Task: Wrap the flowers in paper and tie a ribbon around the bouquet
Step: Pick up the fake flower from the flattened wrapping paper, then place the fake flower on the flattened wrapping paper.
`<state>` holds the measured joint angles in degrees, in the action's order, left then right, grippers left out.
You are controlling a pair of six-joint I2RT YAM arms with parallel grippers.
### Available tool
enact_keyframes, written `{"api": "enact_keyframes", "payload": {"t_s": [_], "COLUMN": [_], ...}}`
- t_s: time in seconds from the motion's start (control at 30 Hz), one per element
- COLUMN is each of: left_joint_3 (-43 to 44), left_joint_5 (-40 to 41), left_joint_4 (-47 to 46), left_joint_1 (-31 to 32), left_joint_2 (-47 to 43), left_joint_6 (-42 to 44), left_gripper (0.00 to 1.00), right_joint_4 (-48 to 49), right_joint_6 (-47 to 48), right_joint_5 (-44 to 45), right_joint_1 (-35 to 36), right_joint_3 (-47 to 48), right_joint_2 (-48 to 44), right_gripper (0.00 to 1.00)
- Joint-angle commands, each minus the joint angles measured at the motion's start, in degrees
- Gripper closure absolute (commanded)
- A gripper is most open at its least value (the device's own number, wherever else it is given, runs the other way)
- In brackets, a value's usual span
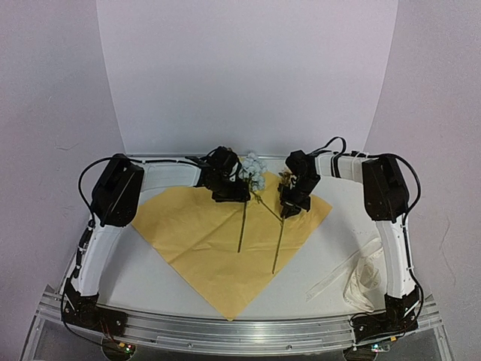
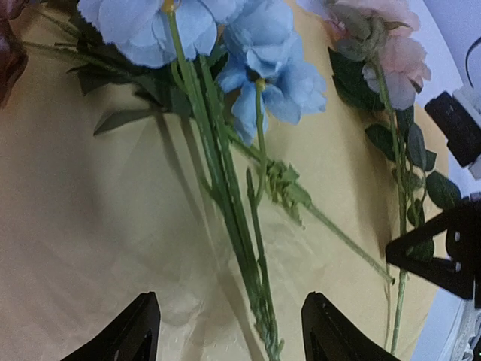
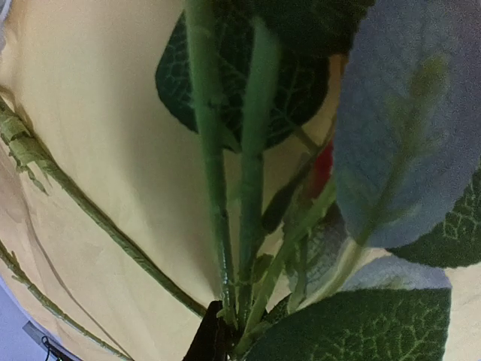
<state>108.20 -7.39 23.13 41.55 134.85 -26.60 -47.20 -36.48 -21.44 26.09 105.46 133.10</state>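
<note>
While the large glossy yellow paper sheet lies spread as a diamond on the white tabletop, one corner toward the near edge, three artificial sprigs with thin green stems are laid on its far half. The pale blue flower sprig is straddled by the left gripper, its jaws held wide and clear of the stems. The pink-and-cream flower sprig is pinched at its stems by the narrowly closed right gripper. The long cream-white fabric ribbon is heaped near the right near corner.
</note>
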Motion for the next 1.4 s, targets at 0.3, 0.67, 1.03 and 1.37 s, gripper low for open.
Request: {"api": "enact_keyframes", "payload": {"t_s": [0.3,0.67,1.03,1.37], "left_joint_3": [6.64,-3.8,-10.02,-10.91], "left_joint_5": [2.46,10.91,6.74,7.57], "left_joint_4": [0.23,-4.91,-10.87,-10.28], "left_joint_1": [1.25,0.5,-0.92,-6.7], "left_joint_2": [4.02,-8.95,-18.16,-13.22], "left_joint_6": [0.58,-2.57,-8.92,-18.72], "left_gripper": [0.78,1.0,1.0,1.0], "right_joint_4": [-2.21,-6.97,-11.87,-12.3], "right_joint_6": [2.99,10.39,11.89,11.34], "right_joint_5": [-6.21,-10.34,-8.97,-8.39], "right_joint_1": [0.19,-1.59,-1.97,-2.11], "right_joint_3": [-4.84,-9.41,-9.99,-9.68], "right_joint_2": [-6.64,-8.71,-8.48,-8.29], "right_gripper": [1.0,1.0,1.0,1.0]}}
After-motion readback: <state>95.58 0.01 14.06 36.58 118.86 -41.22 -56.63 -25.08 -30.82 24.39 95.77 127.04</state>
